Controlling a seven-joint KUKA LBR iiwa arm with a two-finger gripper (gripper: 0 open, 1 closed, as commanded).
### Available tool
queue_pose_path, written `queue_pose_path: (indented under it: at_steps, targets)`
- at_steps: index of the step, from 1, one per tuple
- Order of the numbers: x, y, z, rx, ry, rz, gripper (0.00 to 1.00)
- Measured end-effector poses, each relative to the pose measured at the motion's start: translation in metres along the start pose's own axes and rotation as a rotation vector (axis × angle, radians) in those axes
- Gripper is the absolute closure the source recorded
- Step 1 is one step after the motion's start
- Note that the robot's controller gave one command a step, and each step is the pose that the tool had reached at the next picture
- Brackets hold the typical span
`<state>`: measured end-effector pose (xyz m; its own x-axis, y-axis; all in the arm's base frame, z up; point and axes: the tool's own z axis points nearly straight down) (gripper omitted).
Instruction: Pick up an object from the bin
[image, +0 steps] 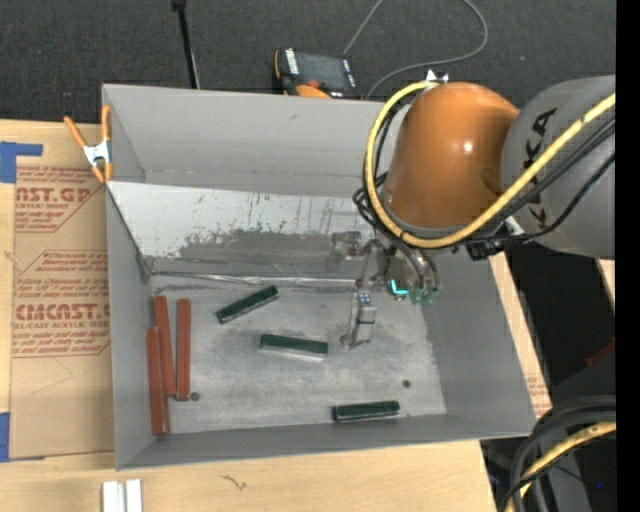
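Approach step: gripper (356, 328) (open/closed can't be told) is positioned mid bin (250, 150) just beside dark bar (293, 346); centring over it is needed next.

A single camera sits above the grey bin (250, 130) and looks steeply down into it, tilted a little, so the far wall shows broad and the near wall thin. The whole bin fits in the frame, close up, and the arm (565, 160) enters from the right.

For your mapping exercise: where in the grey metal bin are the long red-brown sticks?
The sticks lie along the bin's left wall, left of the dark green bars.
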<state>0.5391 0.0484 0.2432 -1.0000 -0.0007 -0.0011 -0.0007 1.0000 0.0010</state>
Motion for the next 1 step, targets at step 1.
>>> queue_pose_path:
  at_steps: [1]
  targets:
    - [-0.0323, 0.0306, 0.1755, 0.000, 0.002, -0.444, 0.00]
